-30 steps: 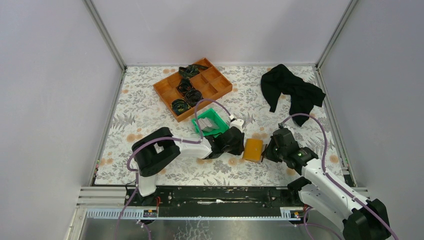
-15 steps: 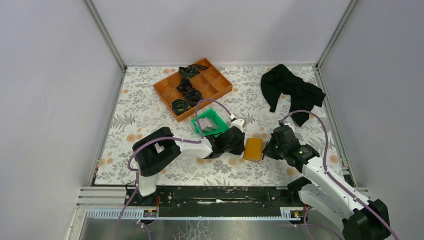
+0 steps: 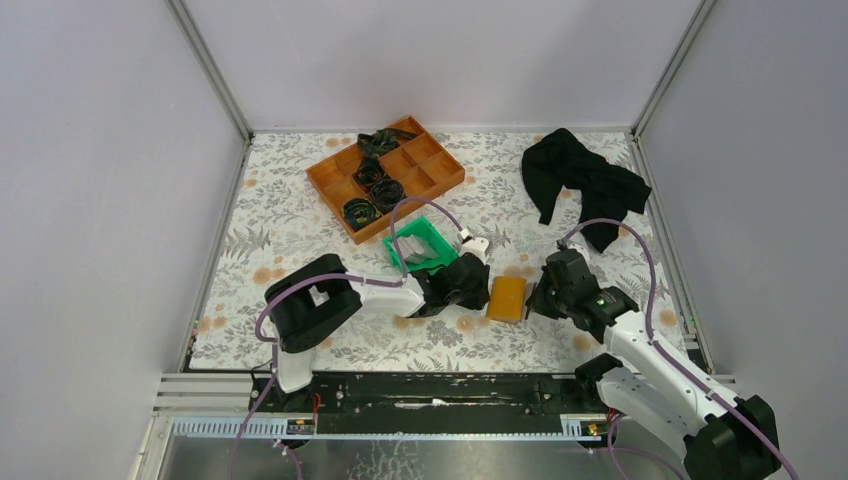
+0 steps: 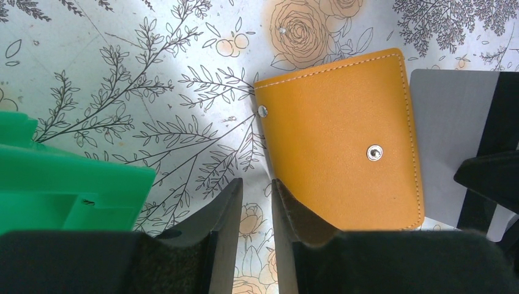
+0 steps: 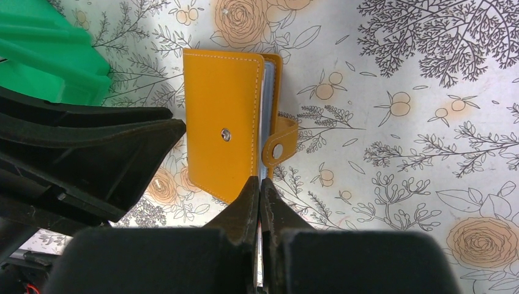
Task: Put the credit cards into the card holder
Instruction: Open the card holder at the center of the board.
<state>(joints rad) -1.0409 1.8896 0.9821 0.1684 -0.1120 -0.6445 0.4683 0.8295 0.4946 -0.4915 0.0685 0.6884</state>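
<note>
Overhead view; both close wrist views share the card holder (image 4: 339, 138)

One orange card holder (image 3: 506, 298). One grey credit card (image 4: 444, 141) out in the open. More cards (image 3: 420, 245) in the one green bin (image 4: 61, 184), too packed to count. One big orange tray (image 3: 435, 165) with four black bundles (image 3: 372, 170) inside. One black cloth (image 3: 585, 185). Two grippers: one left gripper (image 4: 256, 184), one right gripper (image 5: 259, 180).
</note>
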